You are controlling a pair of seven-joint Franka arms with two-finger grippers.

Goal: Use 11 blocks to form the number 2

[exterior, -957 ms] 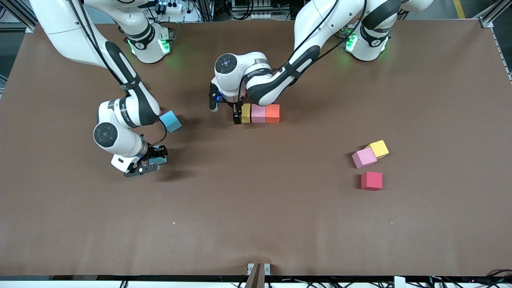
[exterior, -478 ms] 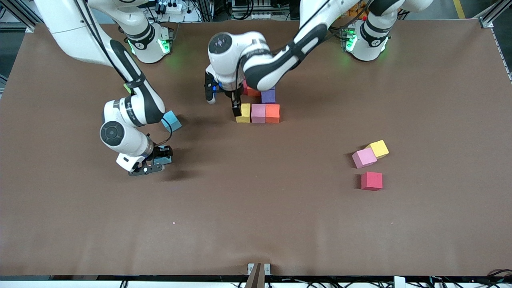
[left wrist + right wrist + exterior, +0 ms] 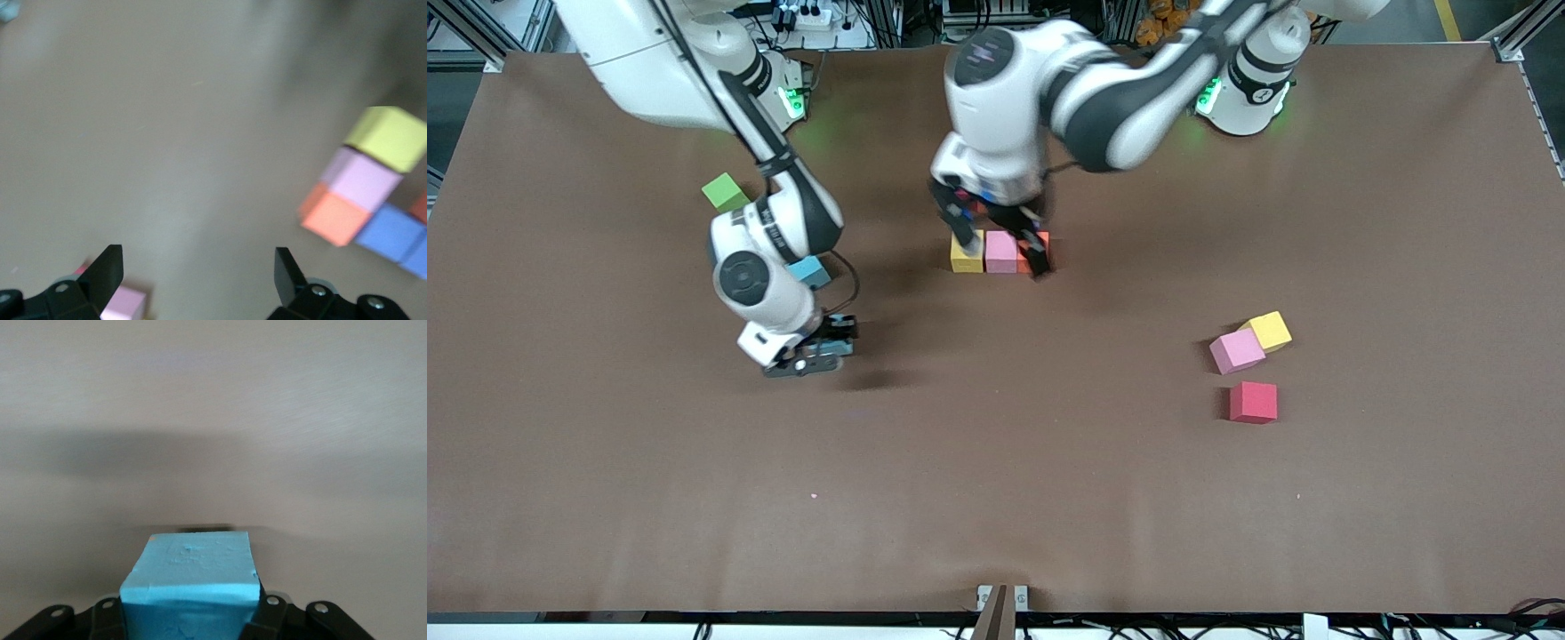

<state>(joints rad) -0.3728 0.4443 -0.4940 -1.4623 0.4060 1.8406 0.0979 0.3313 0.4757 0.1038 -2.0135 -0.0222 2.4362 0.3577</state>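
Your right claw (image 3: 818, 356) pinches a light blue block (image 3: 190, 587) above the desk (image 3: 996, 498); carry it level to the block row (image 3: 1000, 252), where your spread left claw (image 3: 996, 253) hovers.

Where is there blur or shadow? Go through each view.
Front view: left arm smeared, soft shadow beside right gripper. Left wrist view: whole frame streaked, yellow cube and pink cube soft-edged. Right wrist view: light blue cube crisp, dark shadow band on table.
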